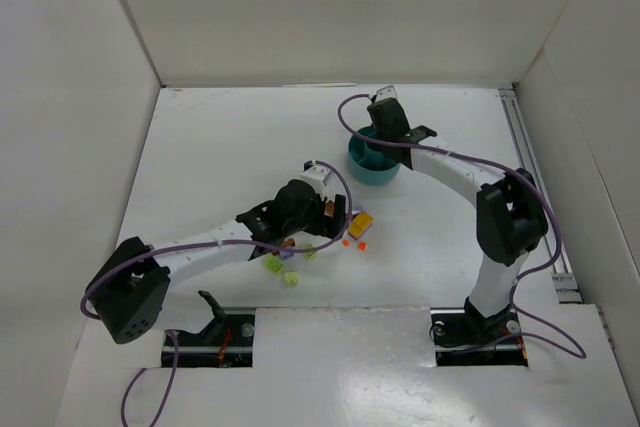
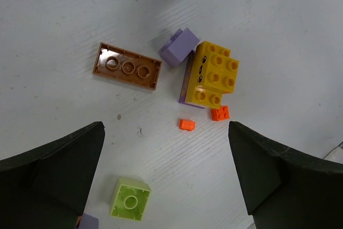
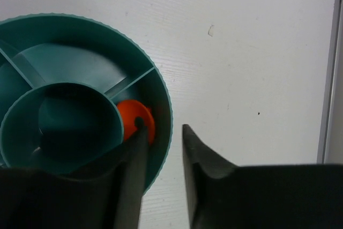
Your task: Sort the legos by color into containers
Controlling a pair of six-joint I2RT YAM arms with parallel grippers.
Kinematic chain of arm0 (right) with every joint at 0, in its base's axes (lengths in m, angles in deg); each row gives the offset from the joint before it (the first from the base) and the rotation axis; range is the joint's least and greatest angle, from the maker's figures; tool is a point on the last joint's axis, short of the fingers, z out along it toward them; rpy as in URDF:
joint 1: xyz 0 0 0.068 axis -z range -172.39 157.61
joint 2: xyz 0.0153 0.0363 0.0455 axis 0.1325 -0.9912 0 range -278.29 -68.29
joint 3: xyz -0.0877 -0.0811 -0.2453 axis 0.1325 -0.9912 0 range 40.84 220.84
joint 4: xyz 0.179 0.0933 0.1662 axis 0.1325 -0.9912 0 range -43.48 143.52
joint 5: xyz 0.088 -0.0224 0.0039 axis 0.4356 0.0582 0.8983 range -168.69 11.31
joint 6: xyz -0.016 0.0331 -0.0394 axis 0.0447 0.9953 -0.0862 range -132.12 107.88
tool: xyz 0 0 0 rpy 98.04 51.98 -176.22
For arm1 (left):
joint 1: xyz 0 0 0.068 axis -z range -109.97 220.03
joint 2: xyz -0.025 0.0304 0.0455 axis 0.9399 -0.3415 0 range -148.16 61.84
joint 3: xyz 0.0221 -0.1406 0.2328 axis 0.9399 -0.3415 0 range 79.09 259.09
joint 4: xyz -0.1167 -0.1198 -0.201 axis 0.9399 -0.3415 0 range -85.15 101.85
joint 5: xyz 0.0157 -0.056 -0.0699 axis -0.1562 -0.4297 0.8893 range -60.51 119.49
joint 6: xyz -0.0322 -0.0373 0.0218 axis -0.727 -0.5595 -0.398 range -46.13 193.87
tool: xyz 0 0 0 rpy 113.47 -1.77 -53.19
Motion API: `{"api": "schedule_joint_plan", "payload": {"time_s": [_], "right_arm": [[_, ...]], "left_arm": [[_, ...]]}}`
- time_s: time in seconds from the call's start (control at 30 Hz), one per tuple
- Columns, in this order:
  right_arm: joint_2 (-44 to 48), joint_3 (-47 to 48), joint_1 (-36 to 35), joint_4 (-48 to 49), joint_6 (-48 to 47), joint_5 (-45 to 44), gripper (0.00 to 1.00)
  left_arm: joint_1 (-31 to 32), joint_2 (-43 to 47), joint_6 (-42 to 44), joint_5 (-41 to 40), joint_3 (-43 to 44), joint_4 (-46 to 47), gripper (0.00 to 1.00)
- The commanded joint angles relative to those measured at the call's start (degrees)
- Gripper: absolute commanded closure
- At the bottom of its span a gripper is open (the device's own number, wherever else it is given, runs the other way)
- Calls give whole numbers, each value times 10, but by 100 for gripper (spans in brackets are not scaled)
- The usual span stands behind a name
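The legos are mostly gathered in a loose cluster on the white counter (image 1: pixel 230 147), near its middle and to the near left of the teal dish (image 1: pixel 372 175). In the left wrist view a brown brick (image 2: pixel 127 66) is seen lying underside up. A lilac piece (image 2: pixel 179 46) is set just to its right. Beside that piece an orange-yellow brick (image 2: pixel 214 73) is stacked on a lilac plate (image 2: pixel 187 83). One small orange-red bit (image 2: pixel 187 125) is left alone on the counter just near of the stack, and a second orange-red bit (image 2: pixel 220 113) is seen against the stack's near edge. A lime green brick (image 2: pixel 130 199) is placed nearer still, also underside up.

The left gripper (image 2: pixel 165 130) is held above this cluster, its jaws spread wide with nothing grasped.

A round orange-red piece (image 3: pixel 131 117) is seen in an outer compartment of the dish, between the central cup (image 3: pixel 64 122) and the outer wall, just beside a divider. The right gripper (image 3: pixel 162 127) is positioned over the dish's rim. Its jaws are parted by a narrow gap and nothing is grasped. One jaw is inside the rim at the round piece, and the other is outside over the counter.
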Motion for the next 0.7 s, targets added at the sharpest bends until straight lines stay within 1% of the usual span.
{"api": "schedule_joint_plan", "payload": {"time_s": [0.0,0.07,0.2,0.3,0.37,0.43,0.47,0.53,0.57,0.6,0.67], "right_arm": [[4,28,-4,2,8,-13,60],[4,28,-4,2,8,-13,49],[43,28,-10,-17,8,-13,46],[85,-12,-24,-12,8,-13,43],[142,-69,-30,0,2,24,43],[186,-119,-36,38,-12,61,42],[230,-170,-36,49,-12,78,42],[274,-216,-41,62,-12,124,41],[315,-255,-41,62,-12,136,41],[334,-272,-41,55,-12,146,41],[389,-320,-46,36,-12,159,40]], "left_arm": [[6,2,16,-16,28,-4,0],[6,2,16,-10,28,-4,0],[6,21,16,-10,28,-4,0],[6,36,16,-4,23,-4,0],[6,44,16,1,18,-4,0],[6,51,16,8,18,1,0],[6,57,16,8,11,1,0],[11,63,16,13,11,1,0],[11,63,16,13,11,1,0],[16,63,16,13,11,1,0],[40,56,27,-10,11,1,0]]}}
